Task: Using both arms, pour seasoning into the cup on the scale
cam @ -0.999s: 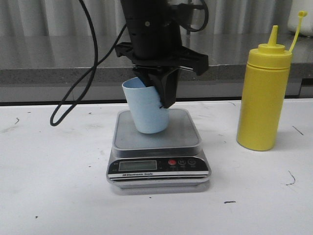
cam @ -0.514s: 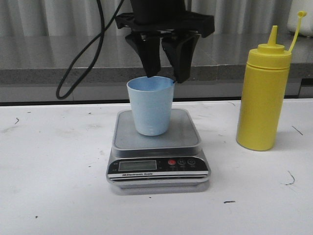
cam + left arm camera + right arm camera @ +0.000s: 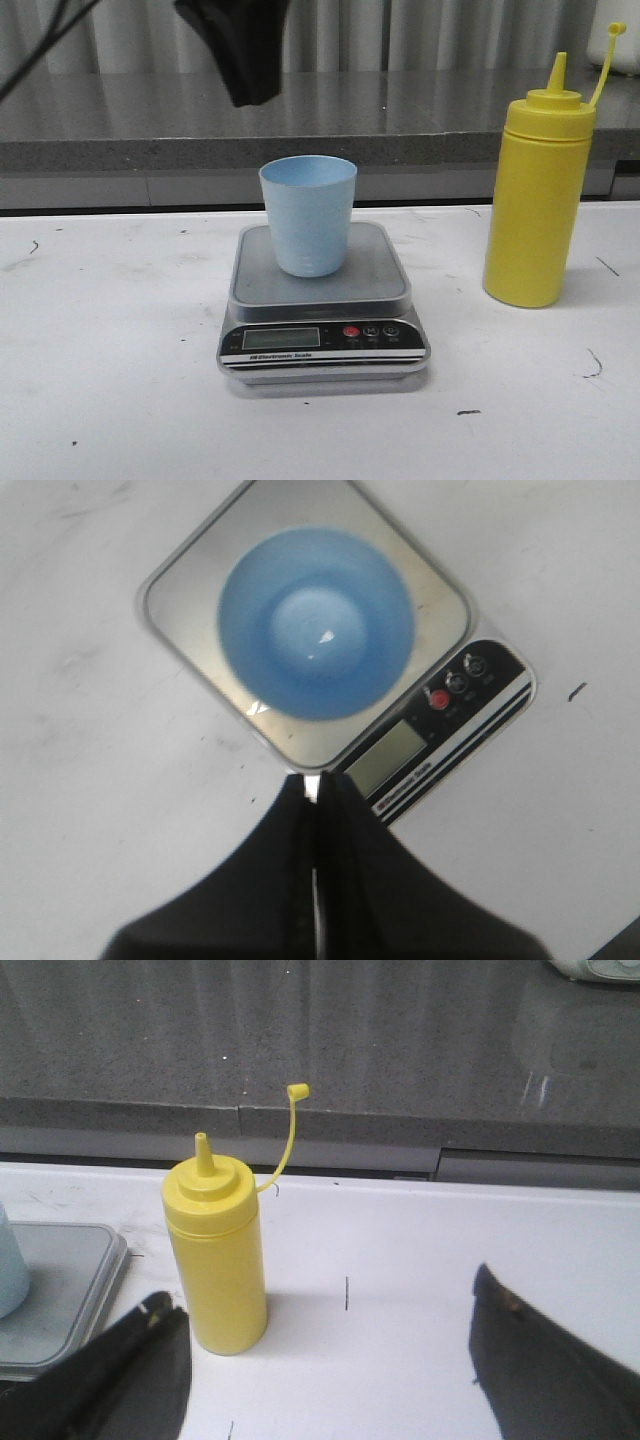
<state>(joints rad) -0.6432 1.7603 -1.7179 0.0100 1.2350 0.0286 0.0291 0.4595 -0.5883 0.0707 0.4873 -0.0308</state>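
The pale blue cup (image 3: pixel 308 215) stands upright on the platform of the silver-grey scale (image 3: pixel 385 285) at the table's middle. In the left wrist view I look down into the empty cup (image 3: pixel 316 622) on the scale (image 3: pixel 180 585). My left gripper (image 3: pixel 318 783) is shut and empty, high above the scale's front; in the front view it (image 3: pixel 250 95) is a blurred black shape up and left of the cup. The yellow seasoning bottle (image 3: pixel 538 200) stands right of the scale, cap off on its strap. My right gripper (image 3: pixel 325 1305) is open, with the bottle (image 3: pixel 215 1260) just beyond its fingertip (image 3: pixel 150 1325).
The white table (image 3: pixel 110 380) has small pen marks. A grey counter ledge (image 3: pixel 120 150) runs behind it. A white object (image 3: pixel 622 45) sits at the far right on that counter. In the right wrist view the cup's edge (image 3: pixel 10 1270) and scale (image 3: pixel 60 1280) show beside the bottle.
My left gripper let go of the cup, rose and moved up and left, then shut. The cup went from tilted in the jaws to standing upright on the scale.
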